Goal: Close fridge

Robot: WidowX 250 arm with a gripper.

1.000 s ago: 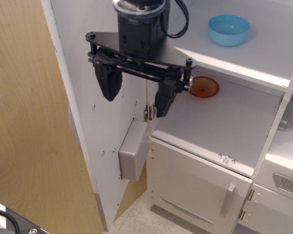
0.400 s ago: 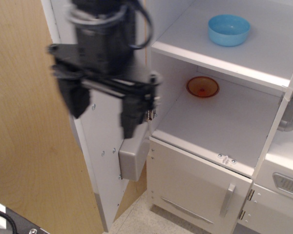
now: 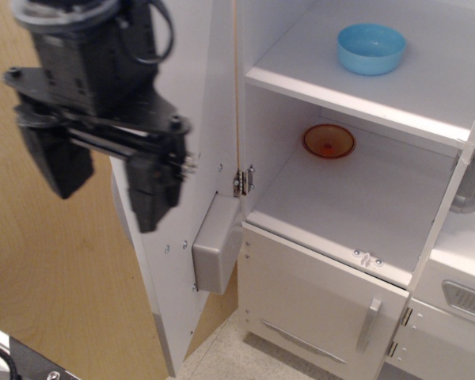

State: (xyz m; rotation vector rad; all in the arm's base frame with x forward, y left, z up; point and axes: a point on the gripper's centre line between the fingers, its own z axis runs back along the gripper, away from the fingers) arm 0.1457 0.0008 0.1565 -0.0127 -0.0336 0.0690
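Fridge (image 3: 356,190): stands right of centre, compartments exposed; its door (image 3: 198,142) swung fully open to the left.
Hand (image 3: 103,178): fingers apart, holding nothing, at the door's outer edge.
Step advice: get behind the door's outer face, push steadily right toward the hinge (image 3: 242,181).
Change: the hand has moved left from the shelf opening to beyond the door edge.
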